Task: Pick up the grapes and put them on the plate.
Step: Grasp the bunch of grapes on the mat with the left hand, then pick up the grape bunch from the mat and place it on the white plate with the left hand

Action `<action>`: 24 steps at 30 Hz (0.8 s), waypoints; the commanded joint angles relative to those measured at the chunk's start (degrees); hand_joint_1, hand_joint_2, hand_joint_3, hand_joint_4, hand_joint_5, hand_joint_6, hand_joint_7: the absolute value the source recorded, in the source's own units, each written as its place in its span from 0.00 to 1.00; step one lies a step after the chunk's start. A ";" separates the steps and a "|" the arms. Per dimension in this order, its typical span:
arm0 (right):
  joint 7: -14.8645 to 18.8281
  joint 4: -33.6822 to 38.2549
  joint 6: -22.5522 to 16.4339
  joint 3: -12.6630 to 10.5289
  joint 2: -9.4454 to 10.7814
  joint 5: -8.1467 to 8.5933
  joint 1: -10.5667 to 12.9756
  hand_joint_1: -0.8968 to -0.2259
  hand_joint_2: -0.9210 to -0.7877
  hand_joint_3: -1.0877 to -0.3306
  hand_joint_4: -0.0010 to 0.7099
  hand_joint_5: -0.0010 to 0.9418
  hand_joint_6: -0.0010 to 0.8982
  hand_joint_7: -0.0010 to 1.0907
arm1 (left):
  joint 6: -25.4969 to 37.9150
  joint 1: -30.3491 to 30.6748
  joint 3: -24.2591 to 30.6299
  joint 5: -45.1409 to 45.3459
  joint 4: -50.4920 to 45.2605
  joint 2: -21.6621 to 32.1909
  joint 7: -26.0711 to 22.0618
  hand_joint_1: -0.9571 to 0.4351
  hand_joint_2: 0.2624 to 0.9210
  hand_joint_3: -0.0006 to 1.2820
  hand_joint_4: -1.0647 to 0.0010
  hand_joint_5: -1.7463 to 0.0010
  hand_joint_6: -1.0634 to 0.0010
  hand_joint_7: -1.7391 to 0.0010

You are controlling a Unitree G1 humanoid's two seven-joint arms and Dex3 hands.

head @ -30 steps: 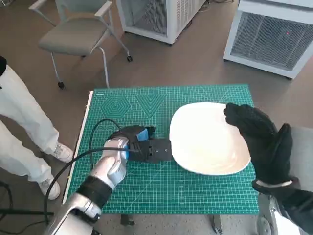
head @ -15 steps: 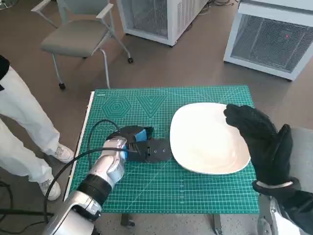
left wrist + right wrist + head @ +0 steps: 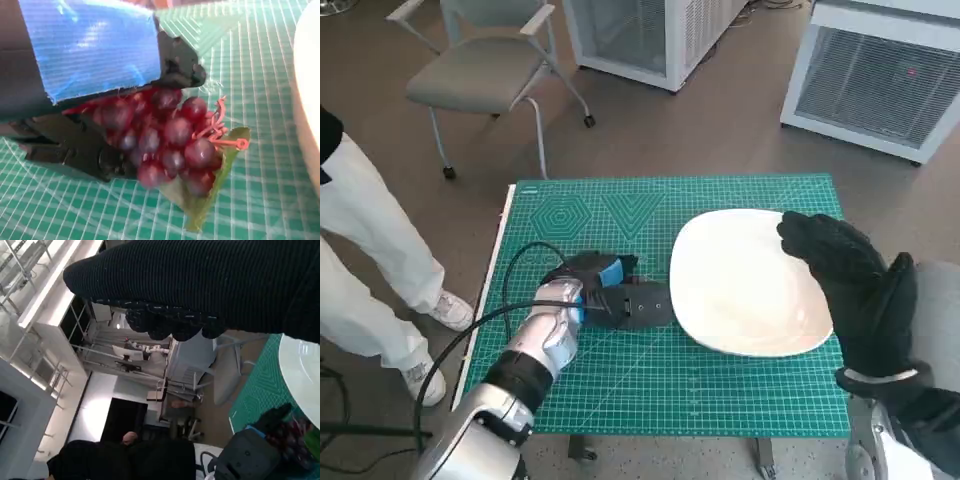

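A bunch of dark red grapes with a green leaf lies on the green cutting mat, left of the white plate. My left hand lies over the bunch, and its black fingers curl round the grapes from one side; the leaf tip touches the mat. In the head view the hand hides the grapes. My gloved right hand hangs above the plate's right edge, fingers stretched out and holding nothing. The plate has nothing on it.
A person in white trousers stands at the table's left side. A grey chair and white cabinets stand on the floor beyond the table. A black cable loops over the mat by my left wrist.
The whole picture has shifted slightly, so the camera moved. My left hand stays over the grapes beside the plate, and the right hand has not moved.
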 commanded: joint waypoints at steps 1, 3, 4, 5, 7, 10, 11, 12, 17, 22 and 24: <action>0.34 0.62 0.35 -0.26 -0.70 -0.32 1.30 0.68 0.00 0.60 0.59 0.68 0.19 0.87 | -0.09 0.63 -1.60 1.08 1.89 -0.42 1.64 0.96 0.58 0.61 0.57 0.09 0.38 0.98; 0.36 0.67 0.41 -0.39 -0.80 -0.19 1.27 0.68 0.00 0.60 0.59 0.68 0.19 0.87 | 0.33 0.65 -2.24 1.55 1.59 -0.40 1.62 0.96 0.63 0.58 0.60 0.07 0.38 0.98; 0.37 0.71 0.46 -0.45 -0.83 -0.12 1.24 0.68 0.00 0.60 0.59 0.68 0.19 0.87 | 0.55 0.62 -2.50 1.67 1.37 -0.37 1.44 0.95 0.67 0.56 0.61 0.07 0.39 0.98; 0.39 0.76 0.48 -0.48 -0.85 -0.07 1.20 0.68 0.00 0.60 0.59 0.68 0.19 0.87 | 0.71 0.58 -2.65 1.67 1.10 -0.29 1.19 0.95 0.70 0.54 0.62 0.07 0.39 0.98; 0.40 0.87 0.50 -0.50 -0.86 -0.02 1.11 0.68 0.00 0.60 0.59 0.68 0.19 0.87 | 0.94 0.50 -2.71 1.44 0.44 -0.07 0.53 0.95 0.73 0.51 0.63 0.07 0.40 0.99; 0.34 1.03 0.52 -0.45 -0.82 -0.07 0.95 0.68 0.00 0.60 0.59 0.68 0.19 0.87 | 1.17 0.43 -2.28 0.68 -0.87 0.41 -0.97 0.95 0.71 0.51 0.59 0.09 0.44 0.99; 0.31 1.09 0.55 -0.43 -0.81 -0.08 0.88 0.68 0.00 0.60 0.59 0.68 0.19 0.87 | 1.19 0.45 -2.06 0.37 -1.34 0.59 -1.50 0.96 0.68 0.52 0.57 0.10 0.45 0.99; 0.29 1.16 0.58 -0.42 -0.80 -0.09 0.80 0.68 0.00 0.60 0.59 0.68 0.19 0.87 | 1.17 0.51 -1.84 0.06 -1.83 0.78 -2.01 0.96 0.67 0.51 0.55 0.11 0.44 0.98; 0.25 1.30 0.84 -0.34 -0.68 0.11 0.47 0.68 0.00 0.60 0.59 0.68 0.19 0.87 | 0.86 0.96 -0.89 -1.12 -4.12 1.82 -3.76 0.91 0.70 0.42 0.46 0.19 0.35 0.82; 0.19 1.18 0.84 -0.14 -0.57 0.03 0.35 0.68 0.00 0.60 0.59 0.68 0.19 0.87 | 0.53 1.45 -0.31 -1.84 -5.28 2.45 -3.94 0.73 0.90 0.21 0.47 0.25 0.45 0.36; 0.19 1.19 0.75 -0.08 -0.53 -0.03 0.32 0.68 0.00 0.60 0.59 0.68 0.19 0.87 | 0.54 1.51 -0.32 -2.03 -5.47 2.61 -3.99 0.71 0.92 0.19 0.46 0.26 0.45 0.32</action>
